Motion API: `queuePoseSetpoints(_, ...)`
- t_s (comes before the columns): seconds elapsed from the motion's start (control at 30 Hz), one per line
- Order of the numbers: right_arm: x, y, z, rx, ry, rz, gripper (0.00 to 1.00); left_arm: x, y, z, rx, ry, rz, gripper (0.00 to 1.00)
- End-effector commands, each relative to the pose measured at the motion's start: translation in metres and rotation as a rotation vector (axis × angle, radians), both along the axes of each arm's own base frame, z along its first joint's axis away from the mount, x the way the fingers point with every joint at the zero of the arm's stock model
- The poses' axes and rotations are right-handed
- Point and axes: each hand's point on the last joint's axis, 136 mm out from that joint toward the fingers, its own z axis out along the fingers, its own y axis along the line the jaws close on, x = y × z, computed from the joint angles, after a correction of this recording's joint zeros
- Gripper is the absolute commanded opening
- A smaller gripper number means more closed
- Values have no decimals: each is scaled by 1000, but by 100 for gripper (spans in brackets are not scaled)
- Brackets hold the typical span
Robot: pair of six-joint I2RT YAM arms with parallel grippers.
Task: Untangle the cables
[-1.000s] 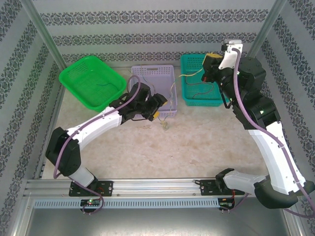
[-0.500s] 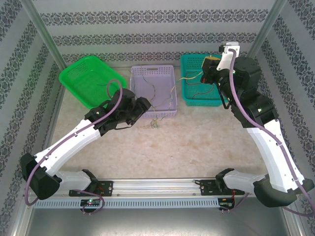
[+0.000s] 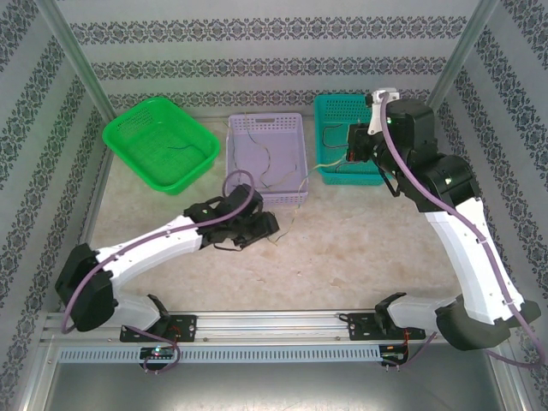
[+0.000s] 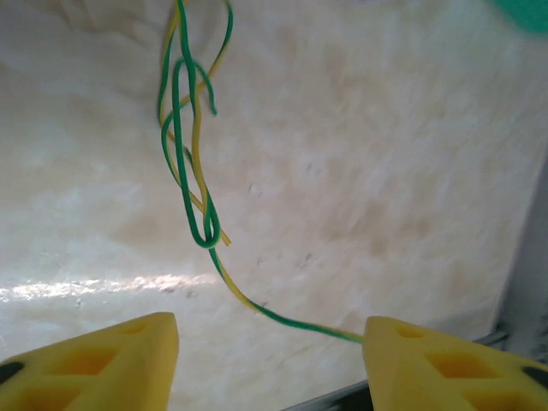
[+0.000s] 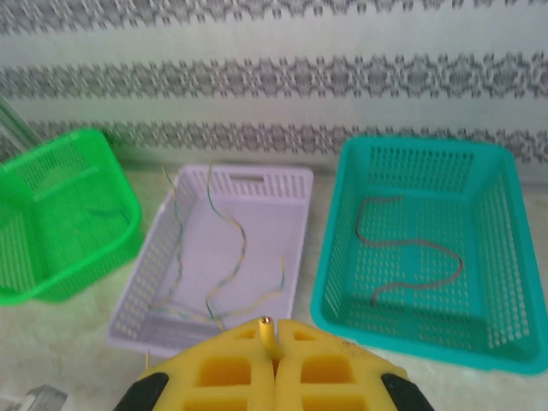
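Observation:
A tangle of green and yellow cables hangs over the pale table, twisted round each other. One green-yellow strand runs down to the inner edge of my left gripper's right finger. The left gripper is open wide and clamps nothing; from above it sits just in front of the lavender basket. My right gripper is shut on a yellow cable end and hovers at the teal basket. Several thin cables lie in the lavender basket.
The teal basket holds a dark red wire. A green basket at the back left has one dark wire inside. Metal frame posts and patterned walls close in the table; a rail runs along the near edge.
My left gripper has pulled back from the lavender basket's front toward the near side and now sits lower over the table. The right gripper has dropped a little.

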Motion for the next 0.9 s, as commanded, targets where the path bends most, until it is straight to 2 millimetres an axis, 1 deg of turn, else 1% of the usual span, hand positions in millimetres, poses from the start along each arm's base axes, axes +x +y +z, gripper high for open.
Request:
queuePoseSetpoints(0.0, -16, -8, -35, -71, 177, 7, 0, 1, -18, -5, -17, -35, -42, 67)
queuePoseSetpoints(0.07, -21, -11, -52, -106, 251, 0, 0, 5, -25, -12, -30, -20, -21, 69)
queuePoseSetpoints(0.13, -28, -17, -67, -142, 305, -14, 0, 4, -25, -27, 4, 40, 8, 69)
queuePoseSetpoints(0.23, -35, -26, -79, -163, 342, -33, 0, -2, -25, -46, 60, 113, 5, 69)
queuePoseSetpoints(0.33, -40, -30, -88, -165, 386, -34, 0, -9, -19, -60, 123, 160, 13, 69)
queuePoseSetpoints(0.43, -45, -34, -94, -183, 412, -34, 0, -6, -21, -63, 152, 150, -5, 69)
queuePoseSetpoints(0.53, -47, -35, -96, -174, 400, -28, 0, 8, -26, -54, 196, 86, -57, 68)
queuePoseSetpoints(0.6, -47, -35, -98, -164, 403, -28, 0, 15, -38, -45, 201, 20, -139, 65)
queuePoseSetpoints(0.63, -46, -36, -98, -158, 404, -30, 0, 16, -45, -42, 204, -5, -193, 63)
queuePoseSetpoints(0.67, -45, -36, -99, -151, 406, -34, 0, 13, -52, -40, 208, -22, -262, 61)
queuePoseSetpoints(0.73, -43, -37, -99, -127, 404, -37, 0, 4, -53, -43, 263, -17, -375, 58)
queuePoseSetpoints(0.8, -41, -38, -99, -115, 401, -39, 0, -7, -48, -48, 338, -14, -474, 58)
queuePoseSetpoints(0.87, -38, -38, -97, -109, 398, -41, 0, -12, -34, -58, 427, 8, -515, 61)
